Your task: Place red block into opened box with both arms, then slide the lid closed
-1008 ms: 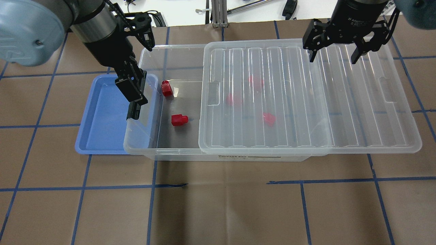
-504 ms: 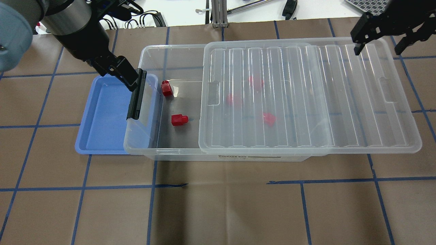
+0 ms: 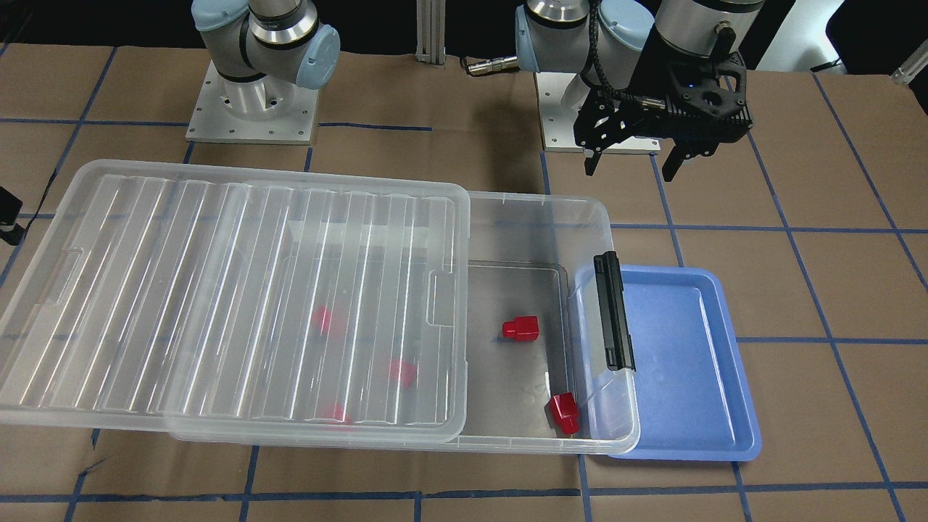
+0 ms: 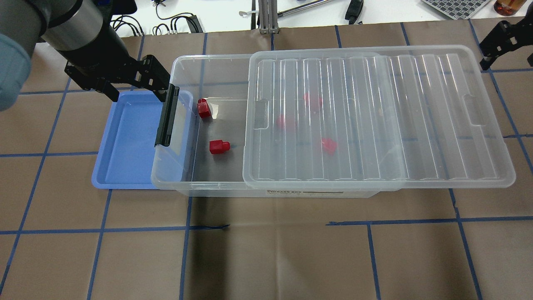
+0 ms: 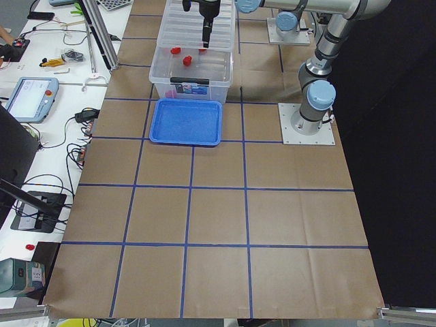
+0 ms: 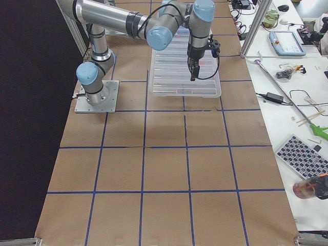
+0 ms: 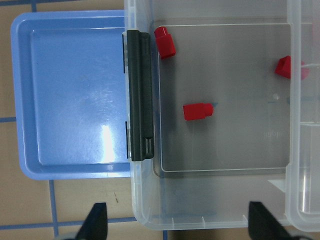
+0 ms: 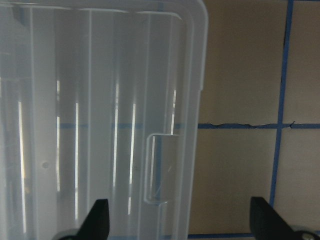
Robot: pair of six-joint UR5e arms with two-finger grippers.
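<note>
Brown paper ruled with blue tape is covering the table (image 4: 266,250). A large shallow clear plastic box (image 4: 216,59) is sitting on it, right beside a blue plastic tray (image 4: 125,141). Small glossy red plastic blocks are lying on the box floor: one (image 4: 218,146) in the uncovered part, another (image 4: 203,108) near the black latch bar (image 4: 166,116), and more are showing blurred through the lid. The ribbed clear plastic lid (image 4: 374,116) is resting on the box rim and overhanging well past the end away from the latch. The left arm (image 4: 79,25) is hanging near the tray's far corner, its jaws spread wide and gripping nothing. The right arm (image 6: 113,14) is hovering over the lid's overhanging end, its jaws likewise gaping and empty. The lid is looking light, slick and somewhat springy, so pushing on its stiffer short edge by the tab (image 4: 472,109) is likely the surest way to slide it.
</note>
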